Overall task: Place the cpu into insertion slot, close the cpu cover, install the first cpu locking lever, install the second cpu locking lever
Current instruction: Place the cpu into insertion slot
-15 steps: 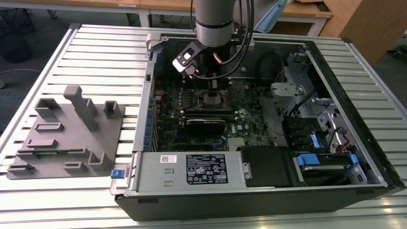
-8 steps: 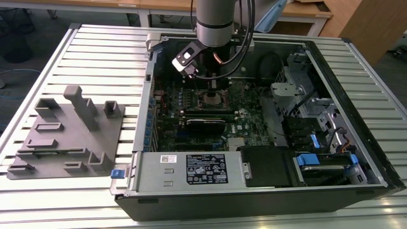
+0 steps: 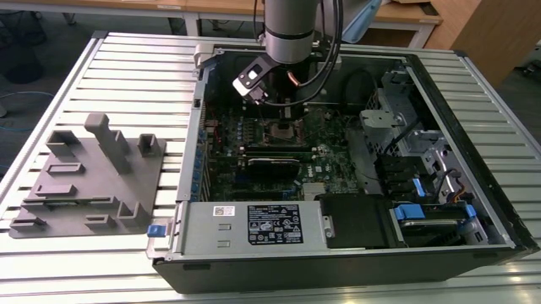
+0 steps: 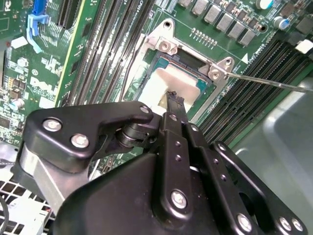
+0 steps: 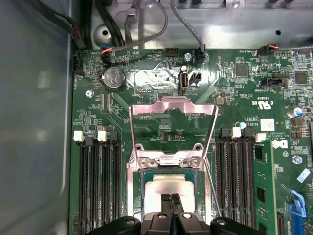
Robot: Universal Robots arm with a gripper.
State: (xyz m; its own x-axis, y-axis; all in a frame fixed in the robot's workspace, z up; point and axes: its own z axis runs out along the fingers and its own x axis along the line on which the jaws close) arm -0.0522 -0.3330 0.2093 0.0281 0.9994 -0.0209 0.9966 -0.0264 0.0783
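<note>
With our claw [image 5: 171, 199] pinched narrow over the cpu [image 5: 164, 183], which lies in the insertion slot [image 5: 143, 193], we should press only lightly and squarely, well clear of the open cover [image 5: 171, 101].

The space straight above the socket [image 5: 143, 196] is open, with the cover [image 5: 172, 102] flipped back off it and the gripper [image 5: 171, 199] hanging there, fingers together. Memory slots [image 5: 100, 186] flank the socket on both sides. A thin lever [image 4: 274, 83] juts out beside it, and cables [image 5: 139, 22] crowd the case wall [image 5: 234, 22].
</note>
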